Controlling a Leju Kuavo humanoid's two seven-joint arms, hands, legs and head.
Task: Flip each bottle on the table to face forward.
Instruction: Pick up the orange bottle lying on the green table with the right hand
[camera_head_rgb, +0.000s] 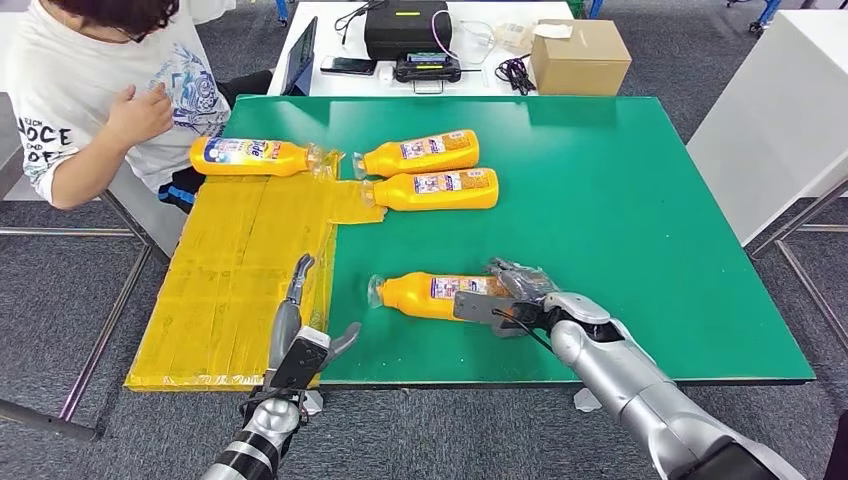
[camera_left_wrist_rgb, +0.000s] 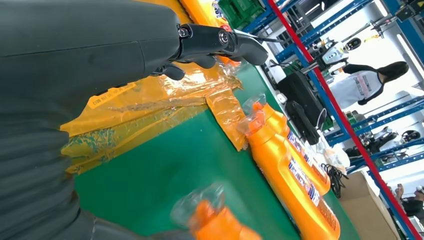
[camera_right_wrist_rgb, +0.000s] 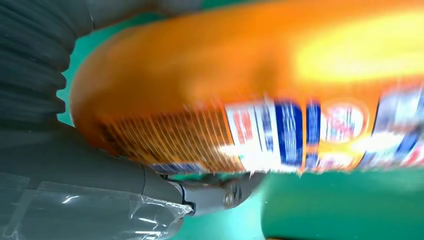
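As the scene stands: four orange bottles lie on their sides on the green desk.
Right hand: it is wrapped over the base end of the nearest bottle; in the right wrist view the bottle's label is in open view, clear of the palm, with the fingers below it and the thumb above, so I judge it held.
Left hand: it hovers at the desk's near edge over the yellow plastic sheet, fingers spread and holding nothing.
Nearest bottle: near the front edge, cap pointing towards the sheet, apart from the others.
Other bottles: a pair lies side by side farther back, and one bottle lies on the sheet by the seated person.
Step in hand: probably lifting the held bottle off the desk and swinging it towards the other bottles.
Doing it well: keep the hold firm near the base, since smooth plastic may slip; move slowly, lift only slightly off the desk, and set it down flat so it does not roll.
Risk: a loose hold could let the bottle skid towards the front edge.
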